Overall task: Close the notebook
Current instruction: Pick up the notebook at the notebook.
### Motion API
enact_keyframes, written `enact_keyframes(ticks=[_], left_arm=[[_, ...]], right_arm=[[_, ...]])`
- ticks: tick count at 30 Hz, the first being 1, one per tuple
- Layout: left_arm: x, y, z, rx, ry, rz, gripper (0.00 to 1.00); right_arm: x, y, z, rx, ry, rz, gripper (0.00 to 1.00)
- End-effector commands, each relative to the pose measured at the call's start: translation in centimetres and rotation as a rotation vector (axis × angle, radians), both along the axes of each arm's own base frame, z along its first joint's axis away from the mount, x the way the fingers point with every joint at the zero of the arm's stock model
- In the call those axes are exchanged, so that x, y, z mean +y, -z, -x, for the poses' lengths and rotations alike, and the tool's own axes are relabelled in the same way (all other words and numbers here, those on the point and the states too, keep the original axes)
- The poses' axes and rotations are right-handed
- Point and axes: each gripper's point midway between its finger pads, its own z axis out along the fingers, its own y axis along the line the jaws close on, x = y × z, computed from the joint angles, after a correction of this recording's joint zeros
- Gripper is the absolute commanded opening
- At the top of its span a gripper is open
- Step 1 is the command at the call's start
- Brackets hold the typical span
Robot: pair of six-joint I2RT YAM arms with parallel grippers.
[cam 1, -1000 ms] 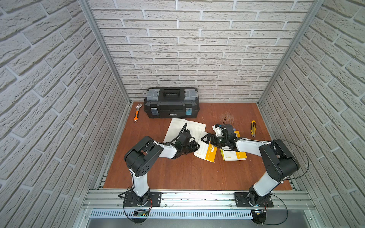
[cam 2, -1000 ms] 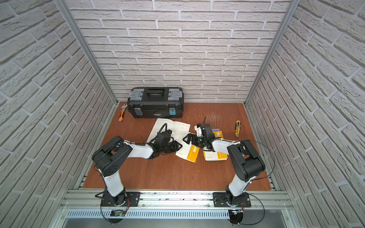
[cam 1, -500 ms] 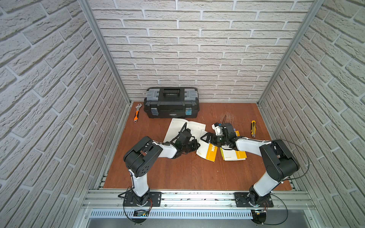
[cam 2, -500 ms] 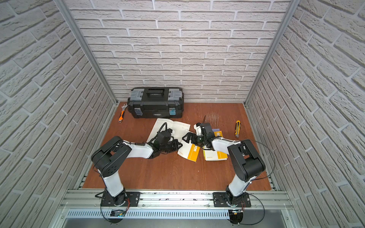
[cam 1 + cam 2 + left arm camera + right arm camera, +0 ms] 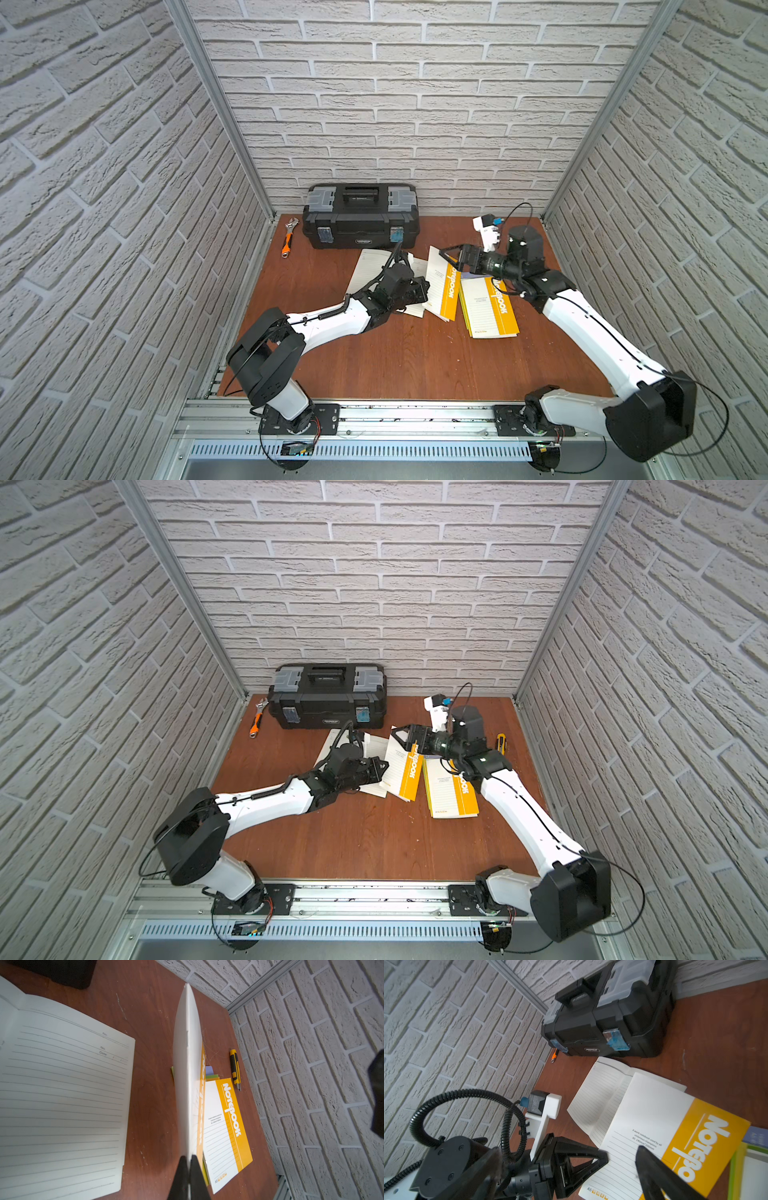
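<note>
The notebook lies open mid-table, its lined pages (image 5: 370, 266) (image 5: 62, 1095) flat on the wood. A separate, closed white-and-yellow notebook is held up off the table and appears edge-on in the left wrist view (image 5: 188, 1084). My left gripper (image 5: 424, 287) (image 5: 384, 766) (image 5: 189, 1159) is shut on the closed notebook's edge. My right gripper (image 5: 451, 257) (image 5: 401, 738) (image 5: 569, 1148) hangs open just above the closed notebook's far end. One dark finger (image 5: 654, 1167) is over the cover's printed face, holding nothing.
A third, closed notebook (image 5: 488, 307) (image 5: 226, 1126) lies right of the open one on coloured sheets (image 5: 211, 1076). A black toolbox (image 5: 360, 216) stands against the back wall, an orange wrench (image 5: 288, 239) to its left. A yellow utility knife (image 5: 500, 742) lies near the right wall.
My left gripper has closed on the separate closed notebook's edge and lifted it off the table. The right gripper stayed open and has risen a long way, over the cover.
</note>
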Motion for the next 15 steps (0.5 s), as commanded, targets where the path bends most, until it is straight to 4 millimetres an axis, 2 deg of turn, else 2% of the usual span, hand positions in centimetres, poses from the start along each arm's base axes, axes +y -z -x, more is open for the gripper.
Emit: enact_keyframes(ticks=[1, 6, 11, 15], left_arm=[[-1.7, -3.1, -0.1, -0.089, -0.05, 0.071, 0.0], [-5.3, -5.2, 0.8, -0.129, -0.067, 0.257, 0.0], [-9.2, -6.7, 1.5, -0.157, -0.053, 0.414, 0.0], [-11.1, -7.5, 1.9, -0.203, -0.077, 0.532, 0.0]], right_arm=[[-3.6, 1.2, 0.8, 0.061, 0.084, 0.046, 1.0], [-8.1, 0.7, 1.8, 0.044, 0.212, 0.068, 1.0], [-9.8, 1.7, 2.3, 0.07, 0.255, 0.053, 1.0], [-11.0, 2.9, 2.5, 0.087, 0.289, 0.054, 1.0]])
